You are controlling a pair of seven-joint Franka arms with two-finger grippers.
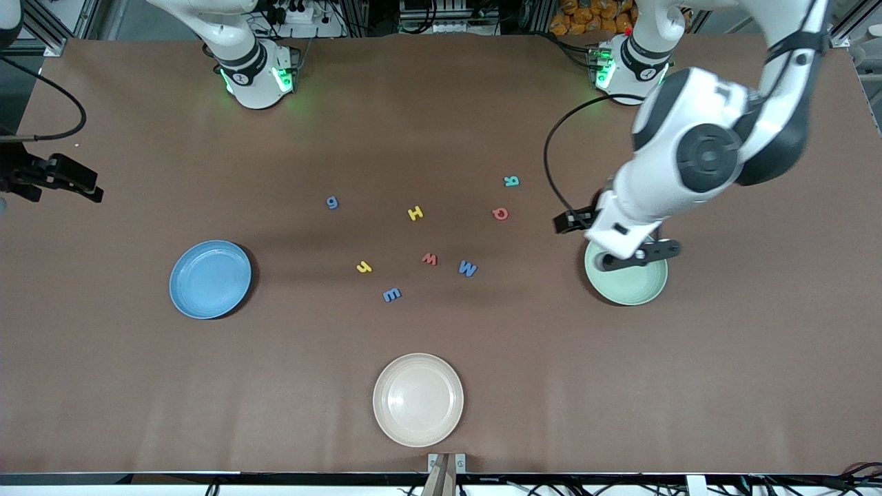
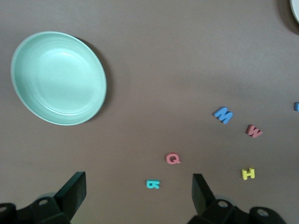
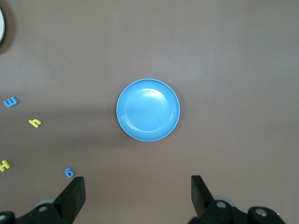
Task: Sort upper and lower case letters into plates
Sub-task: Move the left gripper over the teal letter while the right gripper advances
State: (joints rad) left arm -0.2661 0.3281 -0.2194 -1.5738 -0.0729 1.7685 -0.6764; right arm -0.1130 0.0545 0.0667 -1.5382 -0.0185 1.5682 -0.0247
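Note:
Eight small letters lie mid-table: blue g, yellow H, red Q, teal R, red w, blue M, yellow h, blue m. The light blue plate is toward the right arm's end and the mint plate toward the left arm's end; both are empty. My left gripper hangs open and empty high over the mint plate's edge; its view shows the R and Q. My right gripper is open and empty, high beside the blue plate.
An empty cream-beige plate sits near the front table edge, nearer the camera than the letters. The left arm's black cable loops above the table near the R. Brown table surface lies between the plates and letters.

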